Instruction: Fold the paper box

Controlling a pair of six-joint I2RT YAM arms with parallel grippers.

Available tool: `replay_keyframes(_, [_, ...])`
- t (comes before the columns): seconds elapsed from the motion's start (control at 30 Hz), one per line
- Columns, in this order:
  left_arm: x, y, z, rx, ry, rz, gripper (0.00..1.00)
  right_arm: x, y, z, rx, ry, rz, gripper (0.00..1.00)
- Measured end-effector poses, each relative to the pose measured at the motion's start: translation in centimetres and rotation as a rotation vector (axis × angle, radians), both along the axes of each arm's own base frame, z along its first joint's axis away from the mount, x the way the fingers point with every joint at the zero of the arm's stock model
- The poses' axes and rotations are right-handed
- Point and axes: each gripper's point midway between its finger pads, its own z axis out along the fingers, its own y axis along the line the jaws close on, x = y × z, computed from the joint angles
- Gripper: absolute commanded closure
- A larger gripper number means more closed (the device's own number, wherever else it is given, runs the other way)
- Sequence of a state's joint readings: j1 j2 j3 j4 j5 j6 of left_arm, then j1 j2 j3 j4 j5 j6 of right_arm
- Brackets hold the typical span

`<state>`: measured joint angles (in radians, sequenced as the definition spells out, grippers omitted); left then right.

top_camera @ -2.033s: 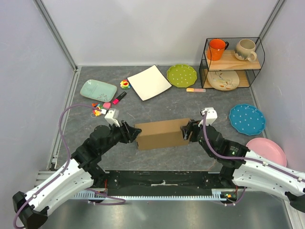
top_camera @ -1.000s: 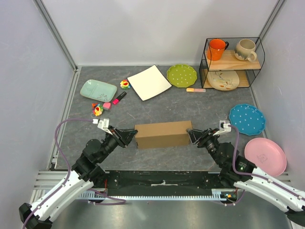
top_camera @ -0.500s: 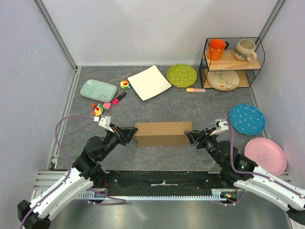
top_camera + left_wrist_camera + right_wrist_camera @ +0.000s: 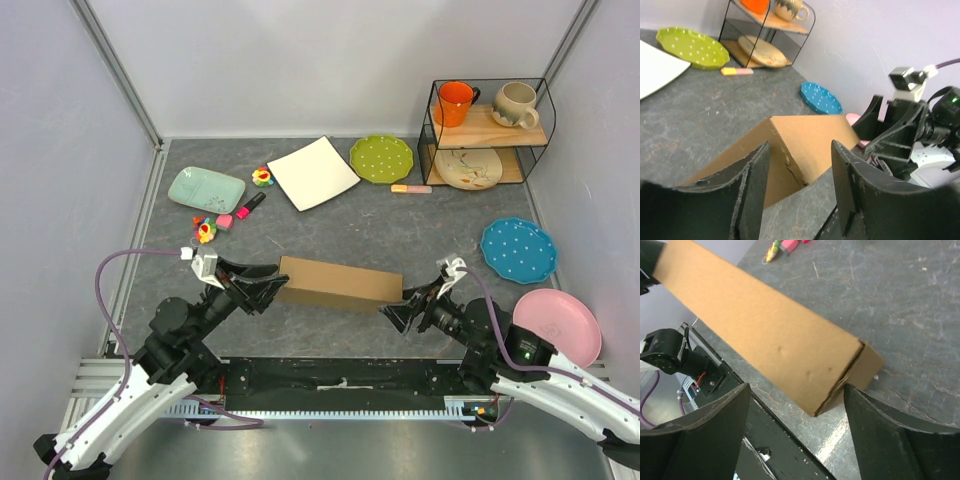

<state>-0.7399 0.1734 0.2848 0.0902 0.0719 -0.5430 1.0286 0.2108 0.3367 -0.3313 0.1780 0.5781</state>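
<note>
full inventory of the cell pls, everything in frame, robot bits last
paper box: 1, brown, front centre
square plate: 1, white, back centre
dotted plate: 1, green, right of the square plate
oblong plate: 1, mint, back left
spotted plate: 1, blue, right side
round plate: 1, pink, front right
wire shelf: 1, black with wood tiers, back right
orange mug: 1, top tier
cream mug: 1, top tier
beige plate: 1, lower tier
marker: 1, pink and black, left
small toys: two clusters, multicoloured, left
pastel stick: 1, yellow-pink, by the shelf
left gripper: black, open, box's left end
right gripper: black, open, box's right end
</note>
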Motion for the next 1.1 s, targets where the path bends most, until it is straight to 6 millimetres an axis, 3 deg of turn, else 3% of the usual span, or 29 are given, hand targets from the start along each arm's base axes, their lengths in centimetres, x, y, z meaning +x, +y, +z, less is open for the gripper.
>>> replay_keyframes(0.1, [-0.1,0.1,-0.7,0.036,0.041,0.003,0.39,-0.1,-0.1,1.8,0.016,-0.019,0.004,0.15])
replay_keyframes(0.27, [0.4,0.3,-4.7,0.144,0.177,0.032,0.47,-0.1,-0.1,0.8,-0.028,0.007,0.004,0.21])
replay_keyframes(0.4, [0.4,0.6,-6.6,0.148,0.223,0.045,0.5,0.0,-0.1,0.5,-0.028,0.007,-0.001,0.23])
replay_keyframes(0.73, [1.7,0.4,-7.2,0.148,0.252,0.088,0.55,1.4,-0.2,0.0,-0.058,-0.008,-0.061,0.25])
replay_keyframes(0.9, [4.2,-0.5,-5.4,0.193,0.232,0.135,0.55,3.4,-0.1,-0.3,-0.192,-0.028,-0.121,0.23])
replay_keyframes(1.03, [6.9,-1.6,-0.8,0.197,0.128,0.174,0.55,5.3,0.0,0.7,-0.308,-0.071,-0.163,0.21])
replay_keyframes(1.1, [8.2,-2.4,3.0,0.18,0.044,0.189,0.55,6.3,0.2,1.9,-0.347,-0.101,-0.18,0.21])
